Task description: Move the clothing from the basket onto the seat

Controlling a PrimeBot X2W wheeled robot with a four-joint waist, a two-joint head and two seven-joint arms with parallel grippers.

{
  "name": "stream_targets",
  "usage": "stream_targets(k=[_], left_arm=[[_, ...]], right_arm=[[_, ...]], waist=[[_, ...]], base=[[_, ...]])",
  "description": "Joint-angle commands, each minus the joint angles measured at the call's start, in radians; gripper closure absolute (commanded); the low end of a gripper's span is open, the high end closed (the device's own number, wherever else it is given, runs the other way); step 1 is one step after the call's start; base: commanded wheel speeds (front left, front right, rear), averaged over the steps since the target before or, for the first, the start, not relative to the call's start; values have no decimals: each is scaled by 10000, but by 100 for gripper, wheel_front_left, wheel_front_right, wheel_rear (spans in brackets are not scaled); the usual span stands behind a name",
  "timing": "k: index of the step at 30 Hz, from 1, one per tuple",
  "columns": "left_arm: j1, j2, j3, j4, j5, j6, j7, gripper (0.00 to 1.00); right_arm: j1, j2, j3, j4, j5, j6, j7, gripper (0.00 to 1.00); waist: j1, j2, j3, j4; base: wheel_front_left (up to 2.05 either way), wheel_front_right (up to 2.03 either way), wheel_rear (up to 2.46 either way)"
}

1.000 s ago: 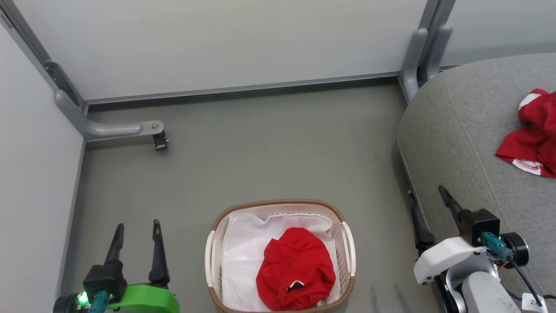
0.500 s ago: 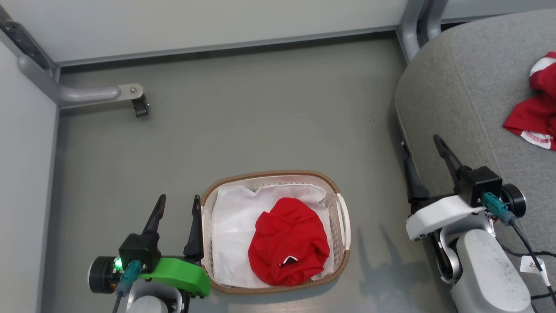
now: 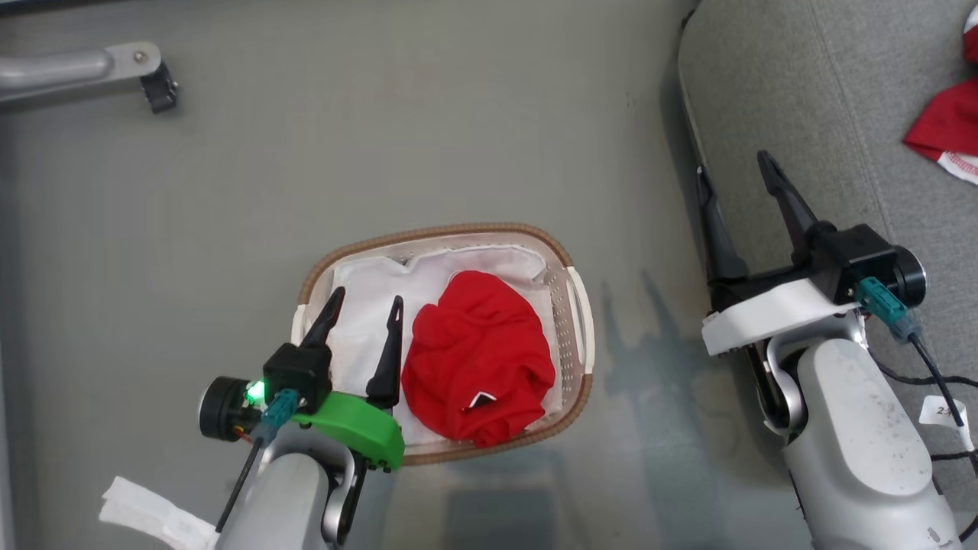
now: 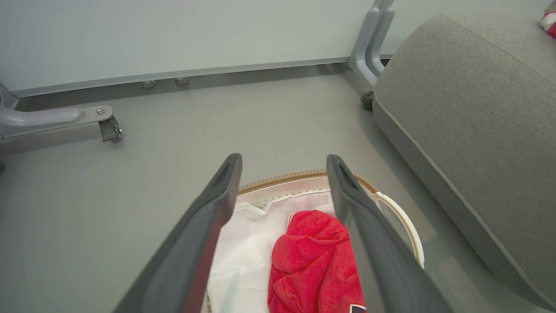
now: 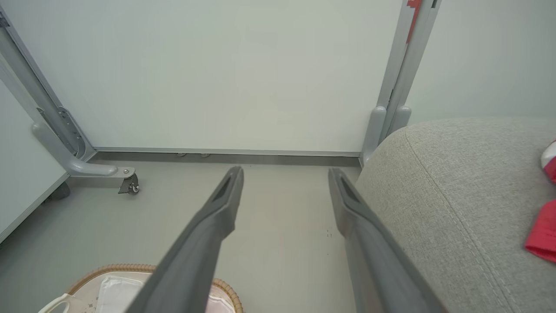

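Observation:
The basket (image 3: pixel 428 233) stands on the grey floor with a crumpled red piece of clothing (image 3: pixel 477 359) lying on its white liner. My left gripper (image 3: pixel 367 296) hovers open over the basket's left half, just left of the clothing and touching nothing. The left wrist view has the open left gripper (image 4: pixel 283 157) above the clothing (image 4: pixel 312 261) and the basket's woven rim (image 4: pixel 282 179). At the right, my right gripper (image 3: pixel 732 164) is open and empty beside the seat's (image 3: pixel 802 92) left edge. More red clothing (image 3: pixel 943 126) lies on the seat.
A grey partition foot with a caster (image 3: pixel 145 72) sits on the floor at the far left. Pale wall panels and a grey post (image 5: pixel 391 117) close off the far side. Bare floor separates basket and seat. A white tag (image 3: pixel 145 512) hangs by my left forearm.
The head camera has tilted down, shifting the whole picture. My left gripper has moved from beside the basket to over its left half. The right gripper has stayed by the seat's edge, open.

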Motion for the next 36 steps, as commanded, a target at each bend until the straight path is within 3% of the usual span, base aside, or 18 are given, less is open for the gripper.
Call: stream_targets(k=[1,18,28,36], left_arm=[[-323,53,-105,180,24,-59,8,0],[-2263,54,-2196,3196,-447,-513,9,0],[-3532,59,-3932,5312,-2884,-512,137,0],[-4390,148,-4695,6103,-4815,-513,1061,0]], right_arm=[[-223,-32,41,-93,-40,-14,-47,0],[-1169,-29,660,-620,-92,-14,-47,0],[-1425,-31,786,-873,-82,-14,-47,0],[-1521,-31,839,-1015,-16,-14,-47,0]], waist=[[0,0,945,-479],[0,0,2686,-1120],[0,0,3398,-1373],[0,0,3830,-1416]], base=[[0,0,0],[0,0,0],[0,0,0],[0,0,0]])
